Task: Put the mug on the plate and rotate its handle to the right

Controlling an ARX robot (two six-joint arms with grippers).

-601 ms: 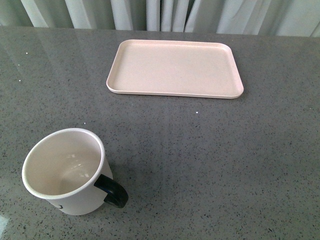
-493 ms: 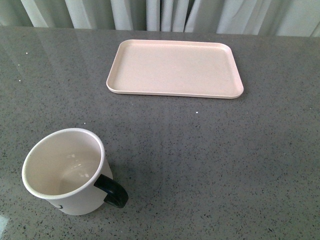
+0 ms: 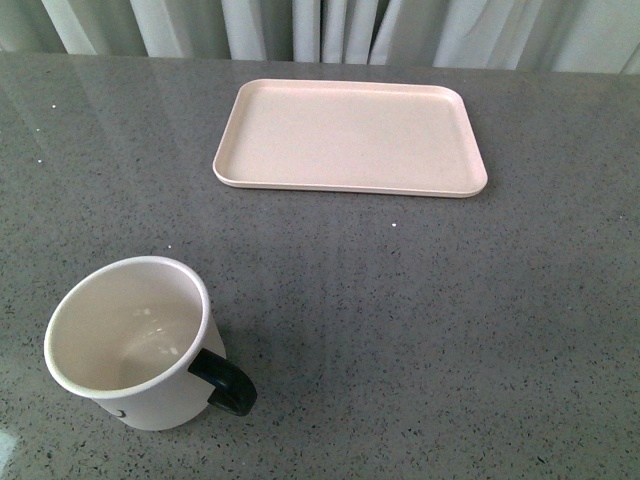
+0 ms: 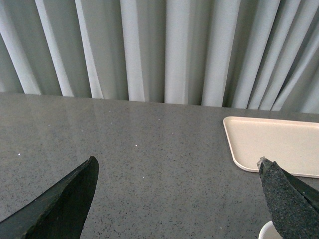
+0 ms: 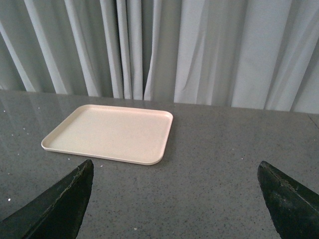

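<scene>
Left gripper (image 4: 177, 162) and right gripper (image 5: 174, 165) both spread wide and empty, mug (image 3: 135, 345) upright on table (image 3: 450, 330) well apart from plate (image 3: 350, 135), pick not begun, next probably left reaches for mug body

- Bare grey tabletop (image 3: 420, 300) in front of the plate (image 3: 350, 137) and on both its sides.
- Upright mug (image 3: 135, 342) well in front-left of the plate.
- Curtain (image 3: 300, 25) close behind the plate.

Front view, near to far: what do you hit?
mug → bare stretch of table → plate → curtains
</scene>
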